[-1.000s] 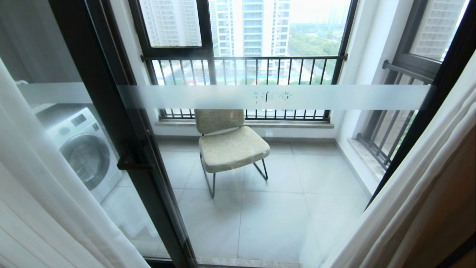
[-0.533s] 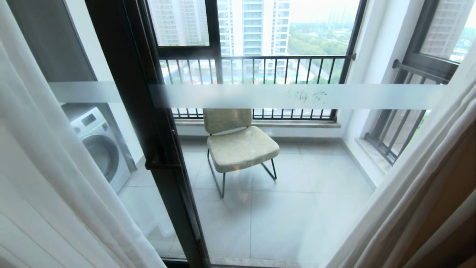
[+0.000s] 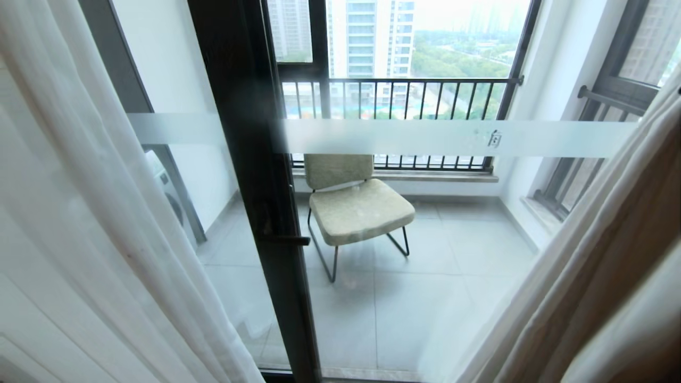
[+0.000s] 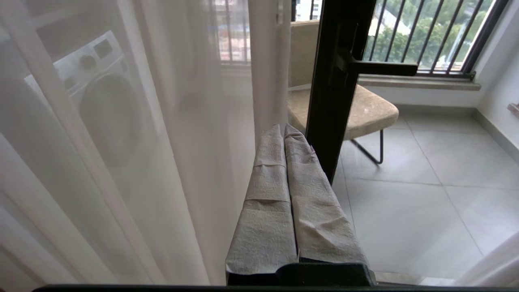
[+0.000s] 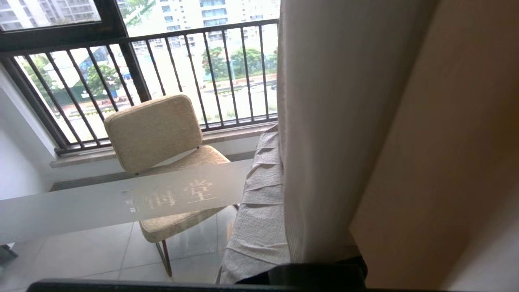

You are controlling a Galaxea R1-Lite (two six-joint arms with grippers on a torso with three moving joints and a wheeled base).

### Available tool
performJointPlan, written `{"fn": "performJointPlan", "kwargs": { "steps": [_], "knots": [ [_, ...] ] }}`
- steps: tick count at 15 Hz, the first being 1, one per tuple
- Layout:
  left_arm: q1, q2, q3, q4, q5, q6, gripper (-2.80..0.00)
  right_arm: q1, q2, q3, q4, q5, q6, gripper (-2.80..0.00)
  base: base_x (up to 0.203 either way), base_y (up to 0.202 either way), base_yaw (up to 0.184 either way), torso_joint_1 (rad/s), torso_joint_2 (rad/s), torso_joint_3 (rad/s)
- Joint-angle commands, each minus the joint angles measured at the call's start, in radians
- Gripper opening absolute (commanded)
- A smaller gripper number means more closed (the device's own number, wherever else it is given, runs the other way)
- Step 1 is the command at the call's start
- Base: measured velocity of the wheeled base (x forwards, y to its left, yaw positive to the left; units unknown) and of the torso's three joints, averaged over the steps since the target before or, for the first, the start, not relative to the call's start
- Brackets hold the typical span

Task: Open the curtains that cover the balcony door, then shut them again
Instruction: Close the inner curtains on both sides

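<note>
Head view shows you the balcony door (image 3: 250, 175) with its black frame running down the middle, the lever handle (image 3: 287, 240) on it, and the frosted band (image 3: 452, 137) crossing the glass. The curtains are drawn apart: the white sheer panel (image 3: 96, 213) hangs along the left edge of the door, and the beige-grey drape (image 3: 617, 266) with its own sheer edge hangs along the right edge. Between them you look through the glass at a cushioned chair (image 3: 356, 207) on the tiled balcony floor (image 3: 425, 298), with the barred railing (image 3: 404, 98) behind it and a washing machine (image 3: 170, 197) partly hidden behind the left sheer.

In the left wrist view, your left tool (image 4: 284, 132) has its padded fingers pressed together with nothing between them, pointing at the door frame just beside the left sheer. In the right wrist view, your right tool (image 5: 272, 140) is narrowed right down; one padded finger (image 5: 259, 202) shows and the other is hidden behind the sheer fold (image 5: 320, 134), which lies against it. You cannot tell from here whether cloth is pinched.
</note>
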Motion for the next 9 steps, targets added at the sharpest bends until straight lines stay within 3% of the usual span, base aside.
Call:
{"fn": "performJointPlan", "kwargs": {
  "steps": [1, 9],
  "knots": [
    [0.000, 0.000, 0.000, -0.001, 0.001, -0.001, -2.80, 0.001, 0.032, -0.020, -0.005, -0.001, 0.000, -2.80, 0.000, 0.193, -0.001, 0.004, 0.01, 0.003],
    [0.000, 0.000, 0.000, -0.001, 0.001, 0.000, -2.80, 0.001, 0.134, -0.124, -0.028, -0.001, 0.000, -2.80, 0.000, 0.191, 0.000, 0.001, 0.00, 0.003]
  ]
}}
